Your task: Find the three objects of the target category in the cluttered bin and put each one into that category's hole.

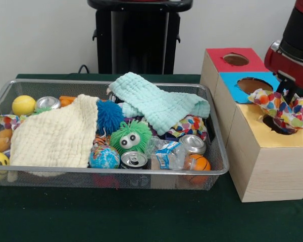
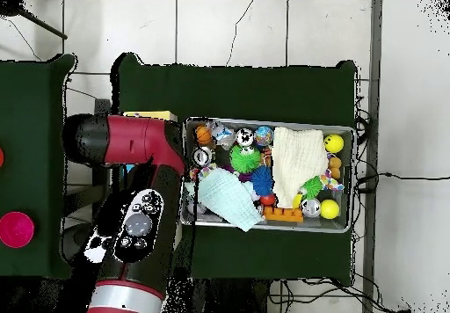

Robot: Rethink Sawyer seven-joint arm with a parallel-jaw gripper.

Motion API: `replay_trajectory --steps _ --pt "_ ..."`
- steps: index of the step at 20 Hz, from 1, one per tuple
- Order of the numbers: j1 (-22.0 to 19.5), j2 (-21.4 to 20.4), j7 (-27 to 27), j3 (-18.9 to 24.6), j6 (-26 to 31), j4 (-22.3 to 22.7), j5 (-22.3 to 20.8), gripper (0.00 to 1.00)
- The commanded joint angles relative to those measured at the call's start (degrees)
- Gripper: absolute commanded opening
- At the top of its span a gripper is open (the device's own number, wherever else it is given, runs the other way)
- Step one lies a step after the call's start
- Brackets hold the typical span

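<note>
A colourful polka-dot cloth (image 1: 280, 108) lies bunched over the hole of the yellow-topped box (image 1: 298, 137), part of it sagging into the hole. My gripper (image 1: 292, 95) is right behind and above that cloth, and the cloth hides only its fingertips. In the wire bin (image 1: 116, 172) lie a cream cloth (image 1: 58, 133), a mint cloth (image 1: 156, 103) and another polka-dot cloth (image 1: 191, 125). From overhead, my arm (image 2: 132, 142) covers the boxes and the gripper; the bin (image 2: 354, 178), cream cloth (image 2: 299, 156) and mint cloth (image 2: 230, 197) show.
The wooden box row also has a red-topped hole (image 1: 236, 59) and a blue-topped hole (image 1: 252, 84). The bin holds a green fuzzy toy (image 1: 130, 137), a blue spiky ball (image 1: 109, 116), cans (image 1: 134, 159), a bottle (image 1: 166, 151) and several balls (image 1: 23, 105).
</note>
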Motion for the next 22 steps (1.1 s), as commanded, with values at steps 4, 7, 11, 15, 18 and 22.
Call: replay_trajectory --steps 4,7,11,15,18,22 --pt "-3.49 3.47 2.54 9.39 -4.90 8.82 0.68 0.00" --pt "-4.58 4.90 0.25 11.14 -5.93 7.96 0.00 0.00" --pt "-5.31 8.09 -0.15 12.33 -7.77 5.54 -1.41 0.00" --pt "-5.18 11.77 1.05 12.19 -7.63 0.93 -2.31 0.00" --pt "-5.27 13.58 1.76 12.60 -8.56 -1.06 -2.07 0.00" --pt "-5.57 13.19 2.16 12.81 -11.42 0.65 -2.07 0.00"
